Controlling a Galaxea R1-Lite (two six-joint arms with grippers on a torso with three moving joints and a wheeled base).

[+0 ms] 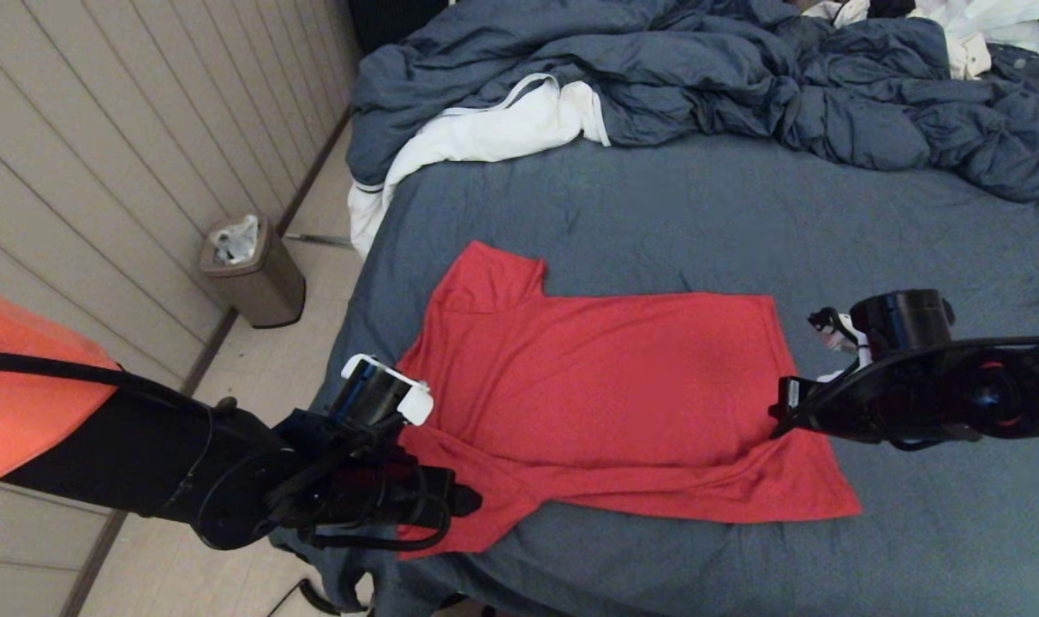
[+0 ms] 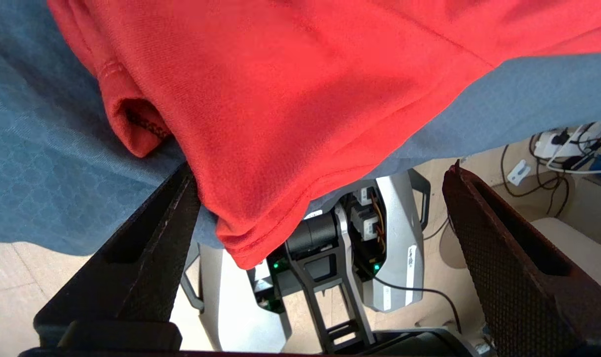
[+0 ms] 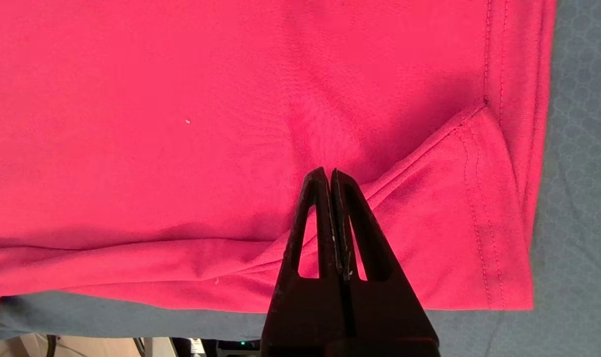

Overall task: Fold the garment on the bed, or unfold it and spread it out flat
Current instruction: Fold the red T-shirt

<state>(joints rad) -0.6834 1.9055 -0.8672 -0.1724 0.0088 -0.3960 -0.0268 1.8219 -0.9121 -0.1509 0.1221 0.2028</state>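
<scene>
While the garment [image 1: 605, 394] covers the bed [image 1: 742, 214], left tool [image 2: 320, 218] gapes, right tool [image 3: 332, 173] pinched together.

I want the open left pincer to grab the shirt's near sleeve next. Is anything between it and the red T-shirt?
Nothing visible. The left pincer stands open at the bed's near edge, and the red T-shirt's overhanging corner already hangs between its fingers. No other cloth or object intervenes.
</scene>
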